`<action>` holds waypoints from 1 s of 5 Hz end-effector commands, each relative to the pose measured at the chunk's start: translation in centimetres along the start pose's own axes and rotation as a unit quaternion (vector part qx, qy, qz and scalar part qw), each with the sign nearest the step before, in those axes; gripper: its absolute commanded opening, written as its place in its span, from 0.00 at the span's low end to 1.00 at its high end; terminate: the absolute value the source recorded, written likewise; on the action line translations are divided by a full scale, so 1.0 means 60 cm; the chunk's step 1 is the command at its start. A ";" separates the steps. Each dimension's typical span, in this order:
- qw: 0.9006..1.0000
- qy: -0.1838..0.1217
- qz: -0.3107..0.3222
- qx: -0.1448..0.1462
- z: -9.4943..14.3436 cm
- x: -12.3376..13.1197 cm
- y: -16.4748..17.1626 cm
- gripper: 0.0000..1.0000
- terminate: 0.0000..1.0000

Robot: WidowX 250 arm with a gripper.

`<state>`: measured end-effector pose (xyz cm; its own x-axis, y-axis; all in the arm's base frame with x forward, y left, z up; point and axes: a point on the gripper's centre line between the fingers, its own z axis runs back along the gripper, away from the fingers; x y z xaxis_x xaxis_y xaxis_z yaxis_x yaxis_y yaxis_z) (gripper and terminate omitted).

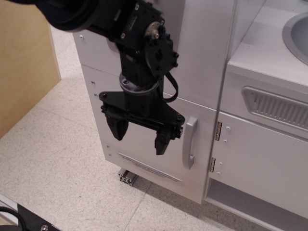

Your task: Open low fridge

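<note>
The low fridge [139, 149] is a white flat door panel with a curved vertical silver-grey handle [189, 142] at its right edge and a thin silver strip [149, 167] near the bottom. The door looks shut. My black gripper [139, 138] hangs in front of the door, fingers pointing down, open and empty. Its right finger [161, 142] is a short way left of the handle, not touching it. The arm covers the door's upper part.
A white cabinet door with brass hinges [214, 147] stands right of the fridge, under a counter with a grey sink [297, 36]. A wooden panel [24, 62] stands at the left. An aluminium rail end [127, 177] sticks out under the fridge on the speckled floor.
</note>
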<state>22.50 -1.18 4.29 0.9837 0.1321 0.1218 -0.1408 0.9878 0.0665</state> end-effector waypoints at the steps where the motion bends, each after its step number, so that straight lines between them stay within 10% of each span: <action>1: 0.999 -0.038 -0.023 -0.029 -0.091 0.082 -0.040 1.00 0.00; 4: 0.991 -0.112 -0.042 -0.058 -0.120 0.133 -0.073 1.00 0.00; 5: 0.991 -0.115 -0.036 -0.055 -0.124 0.138 -0.072 0.00 0.00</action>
<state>31.07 -3.41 -3.53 0.9503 0.0553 0.3065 -0.0524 0.9985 -0.0179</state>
